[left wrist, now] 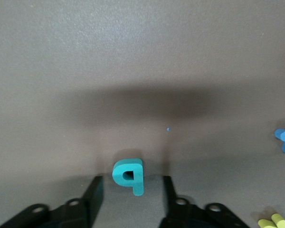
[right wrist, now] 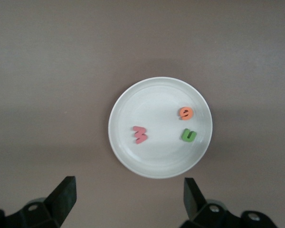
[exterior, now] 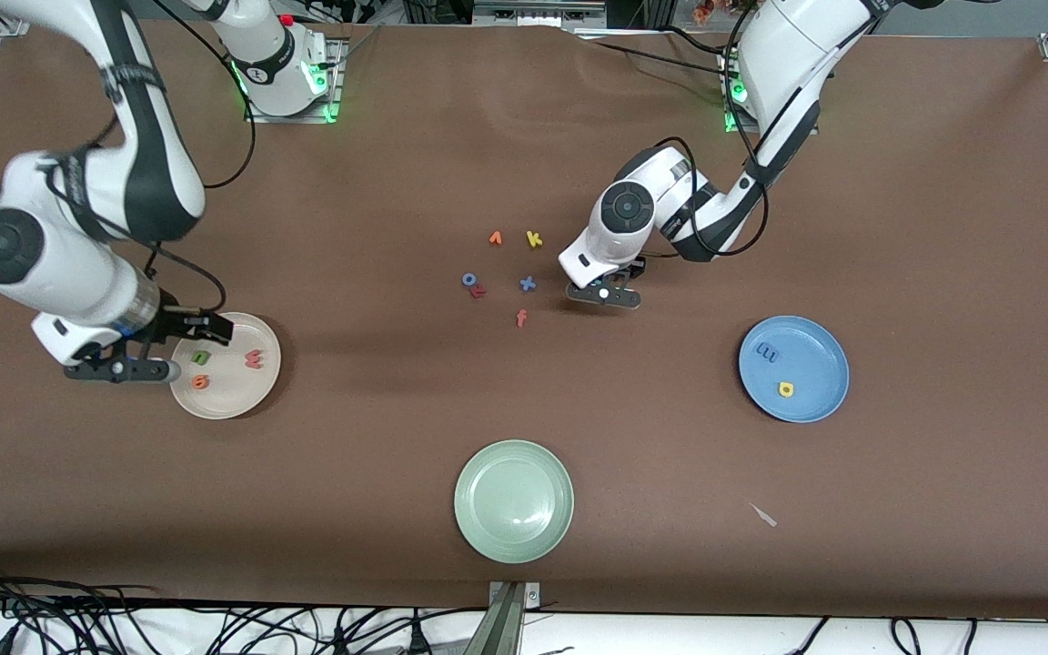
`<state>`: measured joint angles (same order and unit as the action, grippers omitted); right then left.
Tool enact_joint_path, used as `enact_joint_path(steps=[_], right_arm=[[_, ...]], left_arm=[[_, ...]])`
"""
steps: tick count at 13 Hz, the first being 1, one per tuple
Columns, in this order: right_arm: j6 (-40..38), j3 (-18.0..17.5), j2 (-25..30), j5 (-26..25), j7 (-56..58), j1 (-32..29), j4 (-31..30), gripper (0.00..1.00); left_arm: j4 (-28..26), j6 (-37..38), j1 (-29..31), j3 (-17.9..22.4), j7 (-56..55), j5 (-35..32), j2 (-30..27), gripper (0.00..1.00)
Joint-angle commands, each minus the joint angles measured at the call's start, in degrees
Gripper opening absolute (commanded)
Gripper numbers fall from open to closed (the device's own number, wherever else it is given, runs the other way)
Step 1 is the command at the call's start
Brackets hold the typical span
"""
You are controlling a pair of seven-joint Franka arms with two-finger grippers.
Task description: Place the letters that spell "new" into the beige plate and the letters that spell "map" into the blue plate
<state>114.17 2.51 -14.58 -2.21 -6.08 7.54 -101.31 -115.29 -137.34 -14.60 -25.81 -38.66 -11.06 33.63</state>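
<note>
Brown tabletop (exterior: 524, 136) carries three plates. At nine o'clock, the right end effector (exterior: 119, 368) hangs spread wide over the rim of the beige plate (exterior: 256, 387), where green n (exterior: 202, 357), orange e (exterior: 200, 381) and pinkish w (exterior: 255, 360) already lie, so "new" looks done. Toward centre, the left end effector (left wrist: 131, 190) straddles the teal p (left wrist: 129, 175), fingers part-closed without touching. At three o'clock, the blue plate (exterior: 820, 355) holds the m (exterior: 768, 351) and a (exterior: 786, 389), awaiting p.

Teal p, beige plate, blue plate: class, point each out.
teal p (left wrist: 128, 176), left wrist view, on its round bowl.
beige plate (right wrist: 133, 99), right wrist view, bare inner surface.
blue plate (exterior: 820, 350), front view, bare inner surface.
</note>
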Motion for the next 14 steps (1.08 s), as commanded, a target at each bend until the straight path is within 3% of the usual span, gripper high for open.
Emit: enact_joint_path(steps=[1,3,4,10,12,14], right_arm=[[-7.4,-1.0,7.9,2.4,0.3,-0.4,0.8,1.0],[-12.3,-0.9,11.6,2.4,1.5,-0.5,2.2,1.0],[-14.7,-0.8,11.9,2.4,3.5,-0.6,4.0,1.0],[-21.9,-0.1,10.5,2.2,7.1,-1.6,10.4,1.0],[-22.0,-0.1,10.5,2.3,7.1,-1.6,10.5,1.0],[-22.0,-0.1,10.5,2.3,7.1,-1.6,10.5,1.0]], left_arm=[[-1.2,-0.8,0.4,-0.3,-0.6,-3.0,-0.9,0.32],[-1.0,-0.8,0.6,-0.3,-0.6,-3.0,-0.8,0.07],[-0.8,-0.8,0.7,-0.3,-0.6,-3.0,-0.9,0.02],[1.1,4.0,1.1,-0.4,0.2,-3.0,-4.9,0.01],[4.0,11.3,2.3,-0.1,1.3,-3.0,-8.3,0.0],[8.7,19.8,7.1,-0.1,9.8,-3.0,-9.1,0.0]])
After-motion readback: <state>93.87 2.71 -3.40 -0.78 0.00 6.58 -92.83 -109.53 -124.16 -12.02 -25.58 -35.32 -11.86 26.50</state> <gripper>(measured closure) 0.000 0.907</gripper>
